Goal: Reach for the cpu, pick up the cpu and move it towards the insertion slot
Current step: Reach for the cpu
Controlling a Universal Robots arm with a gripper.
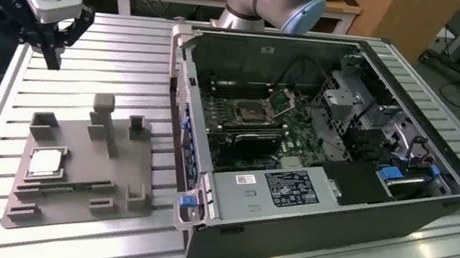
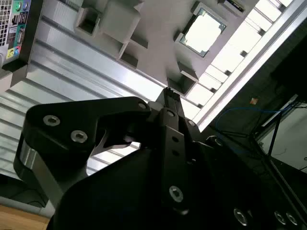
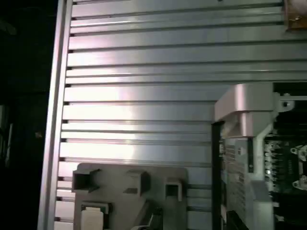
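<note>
- Closest to you in the second wrist view is the black end effector. Its fingers are drawn together to a narrow tip with nothing between them.
- In the exterior view, your end effector hangs above the ribbed aluminium counter, near its far corner on the exterior view's left.
- The cpu lies flat in a recess of the grey holder tray, well apart from the end effector. The second wrist view shows its pale top beyond the fingertips.
- The open computer case stands just beside the tray, on the exterior view's right.
- The insertion slot sits on the green board inside that case, dark centre exposed.
</note>
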